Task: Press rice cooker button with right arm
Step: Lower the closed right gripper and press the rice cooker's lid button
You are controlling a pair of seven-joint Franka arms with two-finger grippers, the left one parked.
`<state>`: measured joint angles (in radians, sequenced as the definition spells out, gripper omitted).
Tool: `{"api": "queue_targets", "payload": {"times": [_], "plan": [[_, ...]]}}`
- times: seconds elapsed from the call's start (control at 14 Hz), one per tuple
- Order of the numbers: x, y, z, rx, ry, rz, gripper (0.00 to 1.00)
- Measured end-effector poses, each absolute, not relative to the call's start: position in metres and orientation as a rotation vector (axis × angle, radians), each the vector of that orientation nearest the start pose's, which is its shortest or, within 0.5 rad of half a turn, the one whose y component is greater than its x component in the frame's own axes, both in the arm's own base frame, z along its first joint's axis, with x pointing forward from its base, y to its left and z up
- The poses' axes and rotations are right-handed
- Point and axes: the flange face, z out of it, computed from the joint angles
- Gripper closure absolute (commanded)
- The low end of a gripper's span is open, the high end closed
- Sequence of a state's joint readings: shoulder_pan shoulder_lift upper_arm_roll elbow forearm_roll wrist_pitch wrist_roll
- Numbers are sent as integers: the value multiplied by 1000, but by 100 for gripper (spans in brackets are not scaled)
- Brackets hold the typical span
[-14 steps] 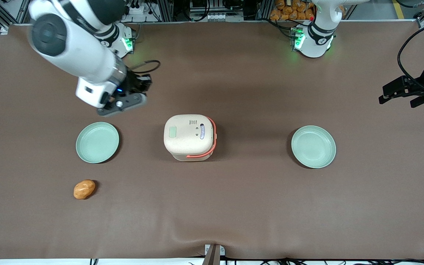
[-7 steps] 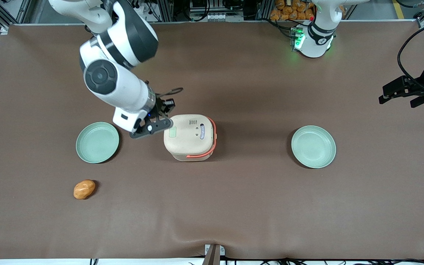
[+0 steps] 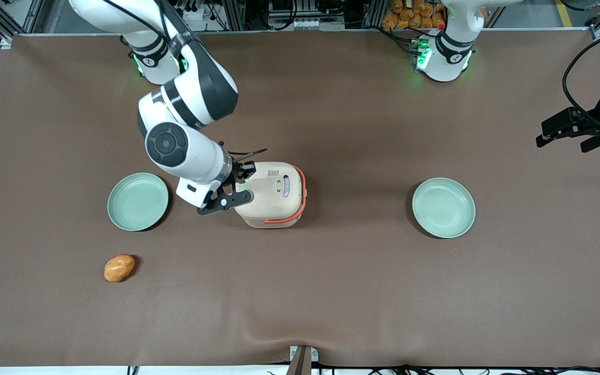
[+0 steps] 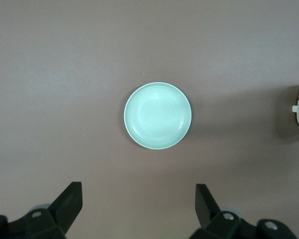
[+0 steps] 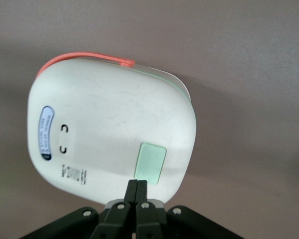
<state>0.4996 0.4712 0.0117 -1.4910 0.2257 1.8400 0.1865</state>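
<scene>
The gripper (image 5: 137, 191) hangs over the rice cooker (image 3: 271, 195), fingers pressed together just above the button (image 5: 150, 163), with nothing between them. The two plates (image 3: 138, 201) (image 3: 444, 208) and the bun (image 3: 119, 267) lie well apart from that path.

Right arm (image 3: 185, 112) is reaching out from its base over the table, dark grey elbow segment bent, round black-faced joint facing up toward the front camera. White wrist is angling downward. Gripper (image 3: 241, 183) is hanging at the end of it, pointing down; in the wrist view (image 5: 137, 190) its two black fingers (image 5: 132, 191) are pressing flat together, no gap between the tips.
</scene>
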Motion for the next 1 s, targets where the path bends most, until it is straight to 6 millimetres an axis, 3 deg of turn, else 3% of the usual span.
{"api": "queue_targets", "payload": {"times": [0.43,1.0], "plan": [[588,348,364,-2949,-359,315,100],[589,349,358,-2948,-355,311,100]]}}
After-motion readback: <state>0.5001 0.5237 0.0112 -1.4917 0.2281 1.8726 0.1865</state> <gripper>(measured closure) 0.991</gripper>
